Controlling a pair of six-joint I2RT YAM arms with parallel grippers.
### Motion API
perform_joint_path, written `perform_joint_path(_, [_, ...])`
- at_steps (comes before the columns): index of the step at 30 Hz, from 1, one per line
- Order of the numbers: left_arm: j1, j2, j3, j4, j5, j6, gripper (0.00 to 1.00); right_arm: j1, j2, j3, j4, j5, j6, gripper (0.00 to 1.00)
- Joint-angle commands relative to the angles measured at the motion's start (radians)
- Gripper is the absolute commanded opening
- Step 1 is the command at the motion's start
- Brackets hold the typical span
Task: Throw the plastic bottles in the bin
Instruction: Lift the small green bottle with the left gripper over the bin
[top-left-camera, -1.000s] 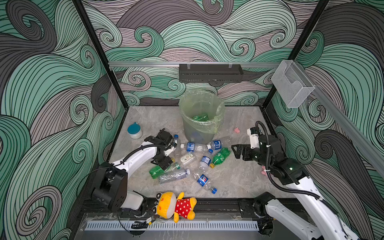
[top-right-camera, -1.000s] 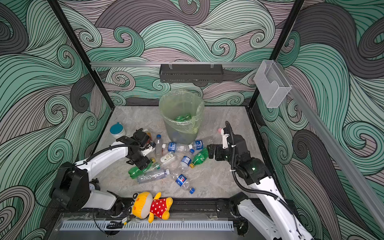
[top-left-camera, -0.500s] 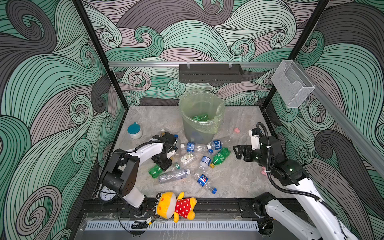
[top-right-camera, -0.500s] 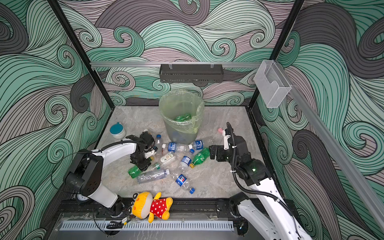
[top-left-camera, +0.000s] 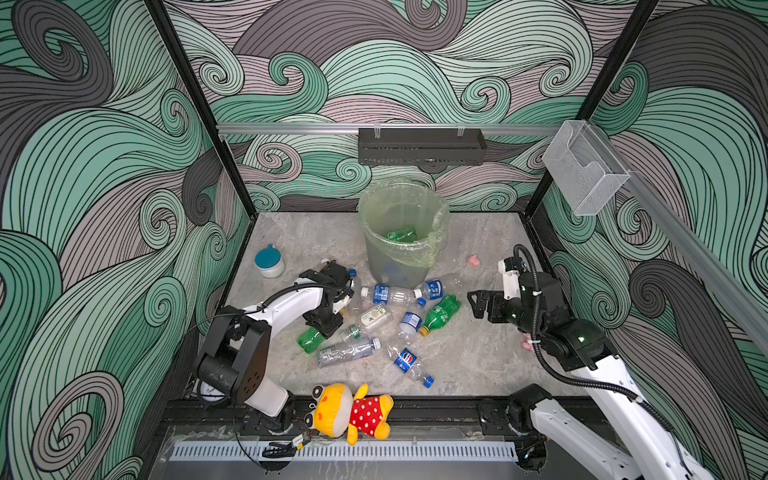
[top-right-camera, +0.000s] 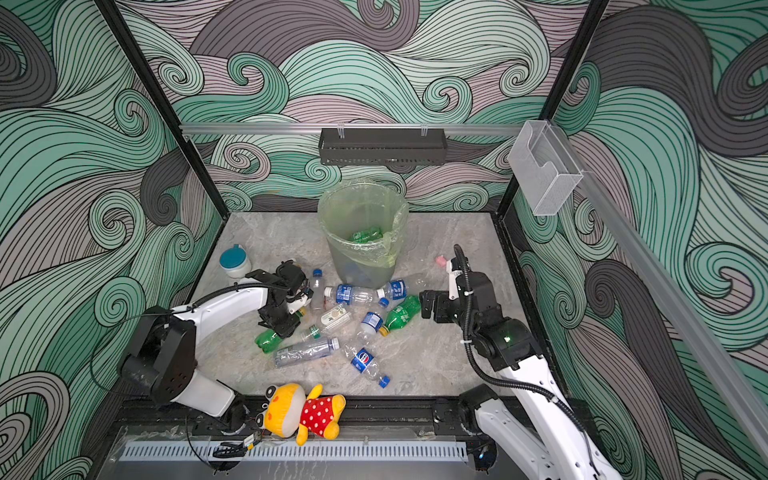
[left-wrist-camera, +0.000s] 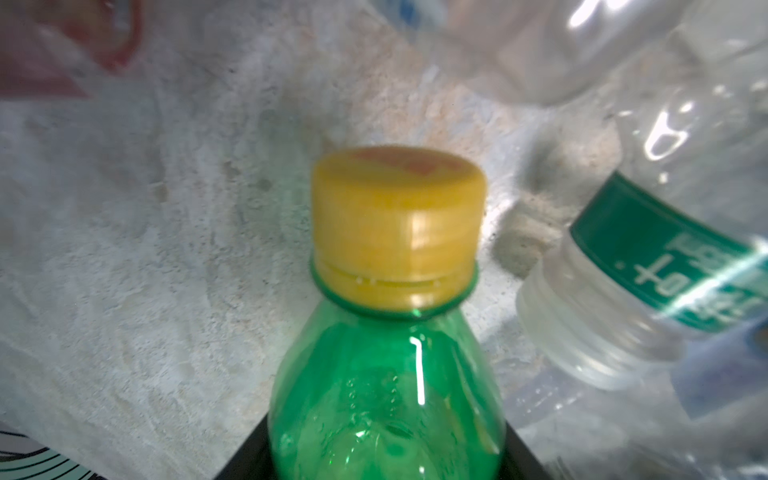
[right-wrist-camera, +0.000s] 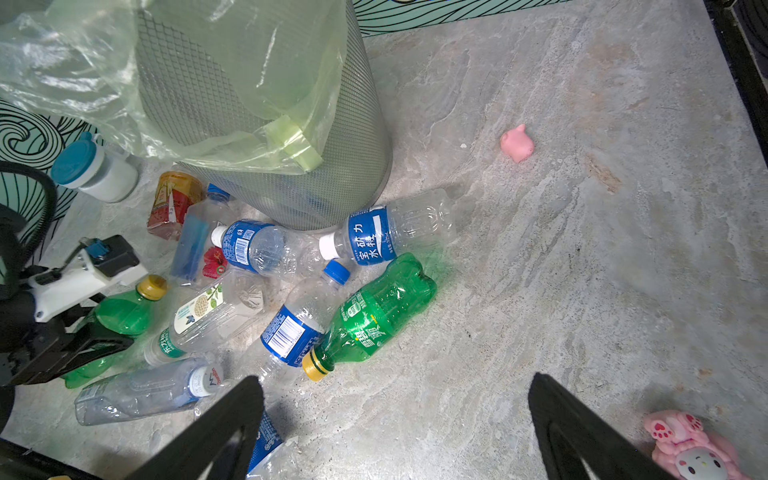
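in both top views my left claw (top-left-camera: 326, 329) is down on the grey stone floor (top-left-camera: 478, 365), at the left edge of the heap of small plastic bottles (top-left-camera: 390, 294). it sits on a green plastic bottle with a yellow cap (top-left-camera: 309, 338) that lies flat. from up here i cannot tell how tight it is. my right claw (top-left-camera: 478, 305) hangs wide and holds nothing, just beside a second green bottle (top-left-camera: 442, 313). the round grey bin with a pale green bag (top-left-camera: 395, 266) stands upright behind the heap, and some bottles touch its foot.

in the left wrist view the green plastic bottle with a yellow cap (left-wrist-camera: 386, 395) fills the middle. my black fingers (left-wrist-camera: 245, 465) press on both sides of it, so my left claw is closed on this bottle. a clear bottle with a green label (left-wrist-camera: 665, 266) lies just beside it.

in the right wrist view my right claw (right-wrist-camera: 395, 378) has its two fingers far apart over bare floor. the second green bottle (right-wrist-camera: 374, 316) lies near it. clear bottles with blue labels (right-wrist-camera: 370, 241) lie against the foot of the bin (right-wrist-camera: 270, 145). an orange-red bottle (right-wrist-camera: 172, 205) is beside the bin too. my left claw (right-wrist-camera: 83, 345) shows at the edge, around its green bottle (right-wrist-camera: 120, 311). a small pink toy (right-wrist-camera: 516, 143) lies well apart from the heap.
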Motion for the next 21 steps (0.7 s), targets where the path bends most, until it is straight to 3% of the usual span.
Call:
perform_joint_path(1, [0.001,-0.109,0.037,-0.013,-0.02,-0.024,0.55,-0.007,0.007,0.001,-0.002,0.013,-0.006,1.0])
perform_joint_path(7, [0.051,-0.284,0.045,-0.011,0.033,-0.039,0.55,-0.016,0.034,0.029,0.011,0.004,-0.016,1.0])
perform_joint_path(11, [0.075,-0.388,0.069,-0.021,0.013,-0.079,0.49,-0.018,0.053,0.04,0.017,-0.017,-0.011,1.0])
perform_joint_path(21, [0.082,-0.674,0.168,0.132,0.159,-0.195,0.54,-0.02,0.063,0.048,0.031,-0.054,0.017,1.0])
